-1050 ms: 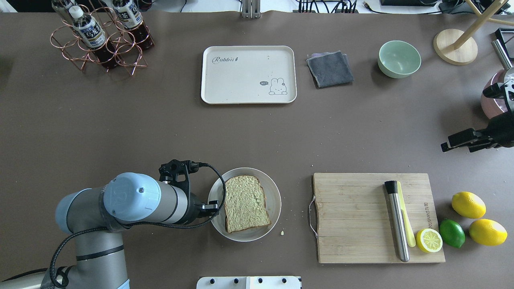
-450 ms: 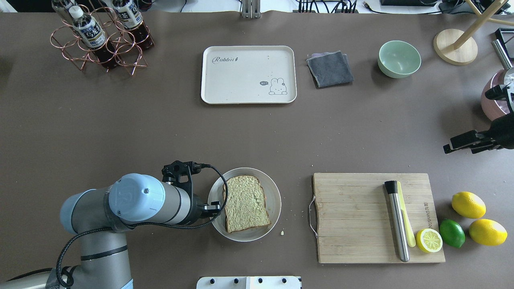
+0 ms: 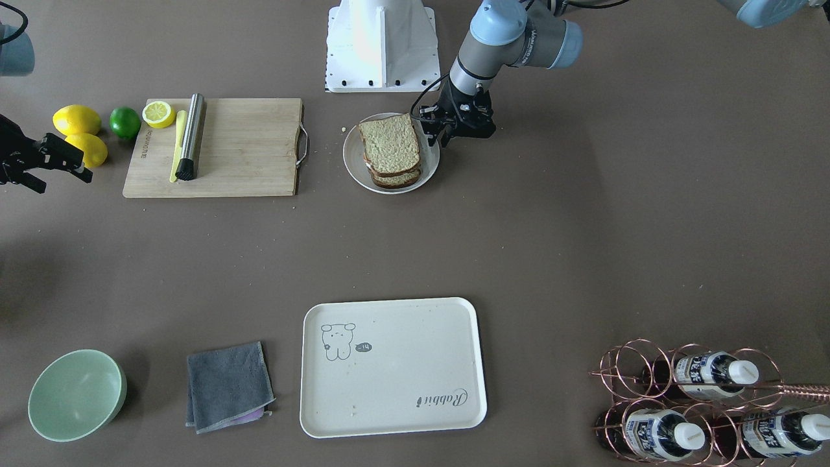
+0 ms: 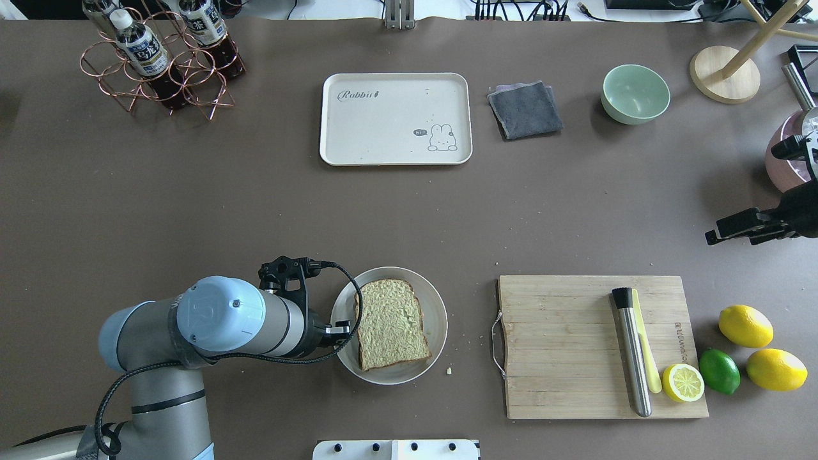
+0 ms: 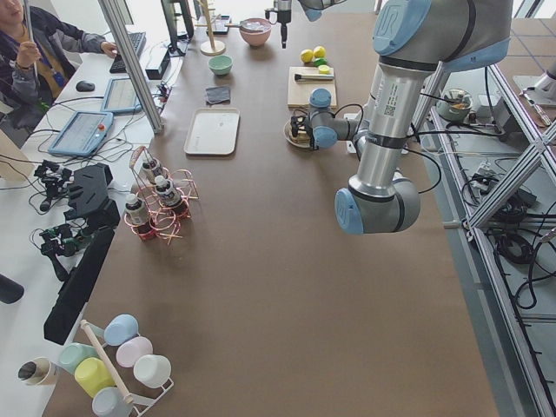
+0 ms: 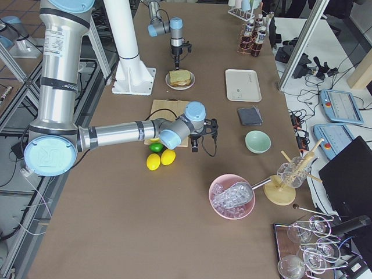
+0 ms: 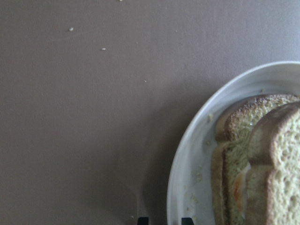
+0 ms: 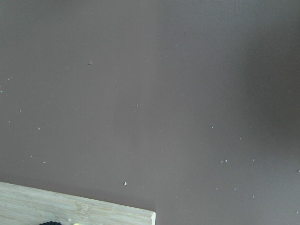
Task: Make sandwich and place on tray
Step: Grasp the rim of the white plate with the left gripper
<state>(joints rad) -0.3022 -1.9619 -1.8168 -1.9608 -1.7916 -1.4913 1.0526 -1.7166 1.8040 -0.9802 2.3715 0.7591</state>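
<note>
The sandwich (image 4: 391,324), bread slices with a bit of egg showing between them, lies on a round white plate (image 4: 436,306) near the table's front. It also shows in the front view (image 3: 389,149) and in the left wrist view (image 7: 262,159). My left gripper (image 4: 342,332) is low at the plate's left rim (image 7: 187,159). Its fingertips (image 7: 143,219) stand either side of the rim with a narrow gap. The cream tray (image 4: 383,128) lies empty at the far middle. My right gripper (image 4: 728,237) hovers open and empty at the right edge.
A wooden cutting board (image 4: 562,345) with a steel tube (image 4: 631,351) and half a lemon (image 4: 682,382) lies right of the plate. Lemons and a lime (image 4: 719,370) lie beside it. A grey cloth (image 4: 525,110), a green bowl (image 4: 635,93) and a bottle rack (image 4: 160,57) stand at the back.
My left arm has stayed at the plate's rim. The plate and sandwich have not moved. My right gripper has stayed in place near the right edge.
</note>
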